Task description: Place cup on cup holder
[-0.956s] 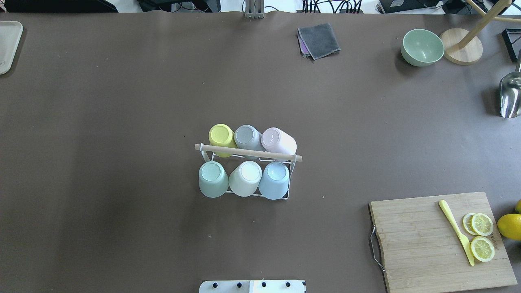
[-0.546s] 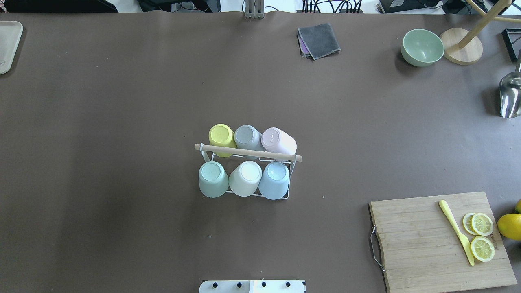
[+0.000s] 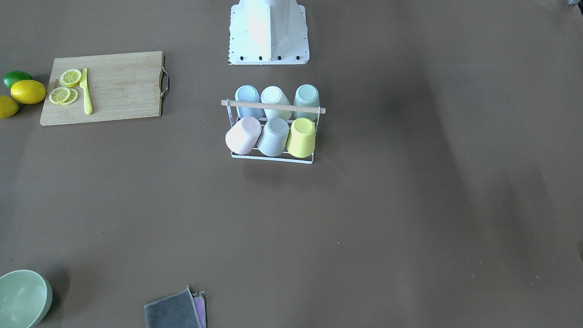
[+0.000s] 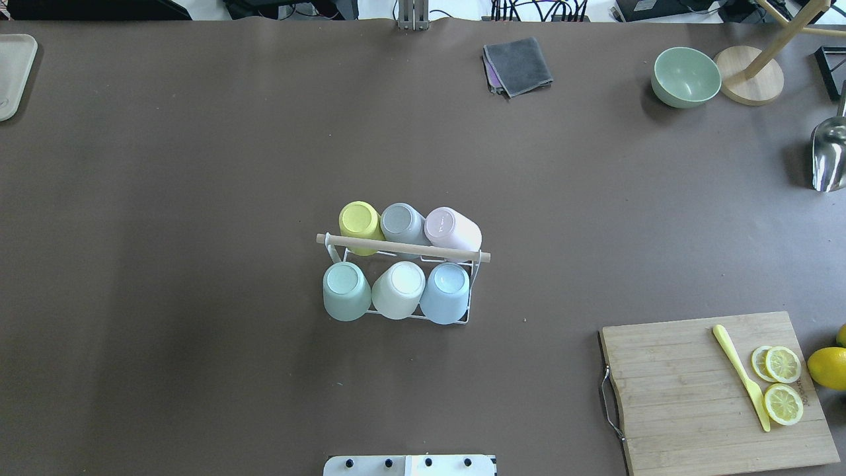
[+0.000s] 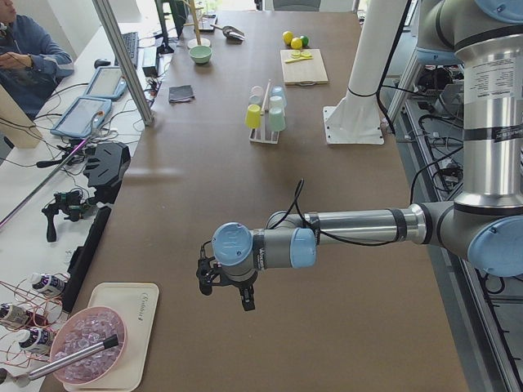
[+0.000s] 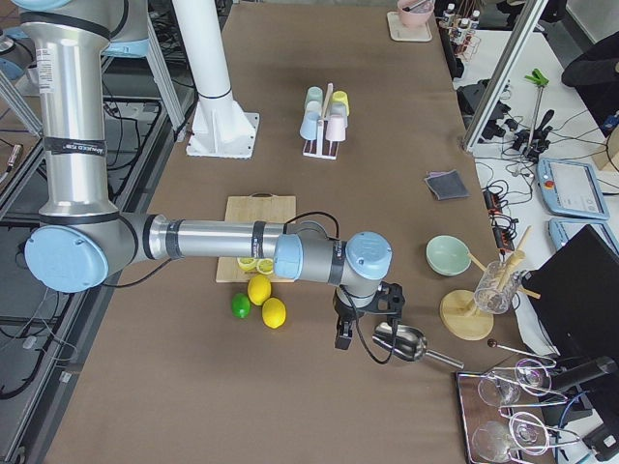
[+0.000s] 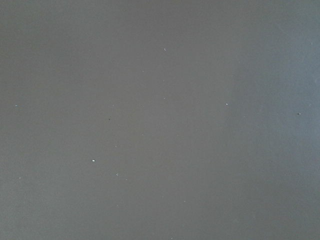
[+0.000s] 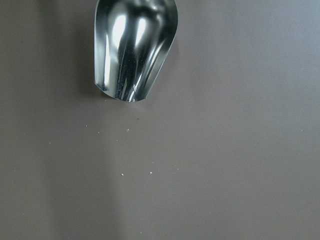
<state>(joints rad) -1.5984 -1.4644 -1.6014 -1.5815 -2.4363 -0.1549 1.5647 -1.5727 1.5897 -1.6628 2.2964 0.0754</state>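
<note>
White wire cup holder (image 4: 403,248): six cups (image 4: 398,289) inverted to seat, full; left gripper (image 5: 225,290), right gripper (image 6: 363,333) well clear, both open.

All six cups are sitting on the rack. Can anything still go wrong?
1. The pink cup looks tilted outward on the cup holder. A bump to the rack might make it slip off.
2. The right pincer hangs well above the table near the metal scoop. If the arm comes down carelessly, it could knock the scoop across the table.
</note>
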